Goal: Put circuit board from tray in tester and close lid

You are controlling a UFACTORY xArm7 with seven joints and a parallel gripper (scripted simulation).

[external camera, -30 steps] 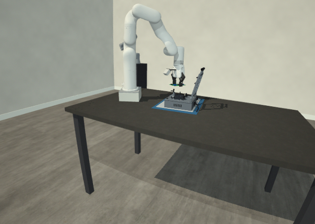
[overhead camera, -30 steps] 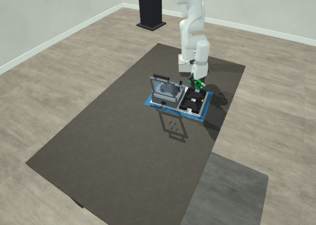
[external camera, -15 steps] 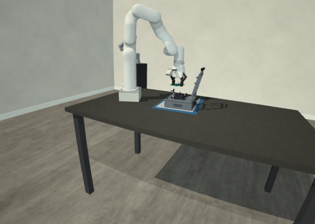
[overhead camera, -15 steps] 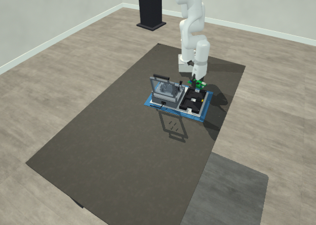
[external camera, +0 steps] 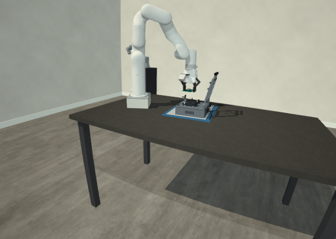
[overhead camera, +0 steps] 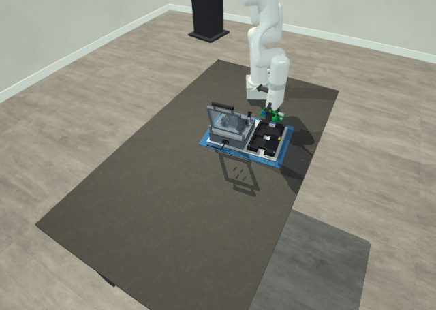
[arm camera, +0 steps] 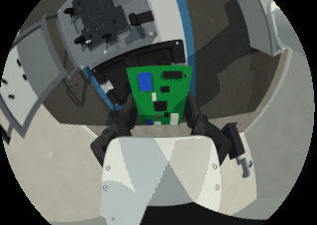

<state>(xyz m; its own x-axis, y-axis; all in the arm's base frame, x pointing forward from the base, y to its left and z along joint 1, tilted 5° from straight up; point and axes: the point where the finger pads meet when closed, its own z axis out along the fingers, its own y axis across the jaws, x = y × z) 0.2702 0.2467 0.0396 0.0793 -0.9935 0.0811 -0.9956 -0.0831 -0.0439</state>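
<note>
The green circuit board (overhead camera: pixel 274 115) (external camera: pixel 187 90) (arm camera: pixel 160 89) is held level in the air between the fingers of my gripper (overhead camera: pixel 270 116) (external camera: pixel 189 90) (arm camera: pixel 160 114), which is shut on its long edges. It hangs above the far end of the black tray (overhead camera: pixel 266 142) (arm camera: pixel 161 54), whose pockets look empty. The grey tester (overhead camera: pixel 225 136) (external camera: pixel 191 111) (arm camera: pixel 106 10) stands beside the tray, to its left in the top view. Its clear lid (overhead camera: pixel 225 120) (external camera: pixel 211 88) (arm camera: pixel 30 80) stands open and nearly upright, with a black handle (overhead camera: pixel 222 105) on top. The pin plate lies bare.
Tester and tray stand on a blue mat (overhead camera: pixel 278 164) (external camera: pixel 168 114) on the dark table. The arm's white base (overhead camera: pixel 251 93) (external camera: pixel 138 101) stands just behind the tray. A black pillar (overhead camera: pixel 208 11) stands on the floor beyond the table.
</note>
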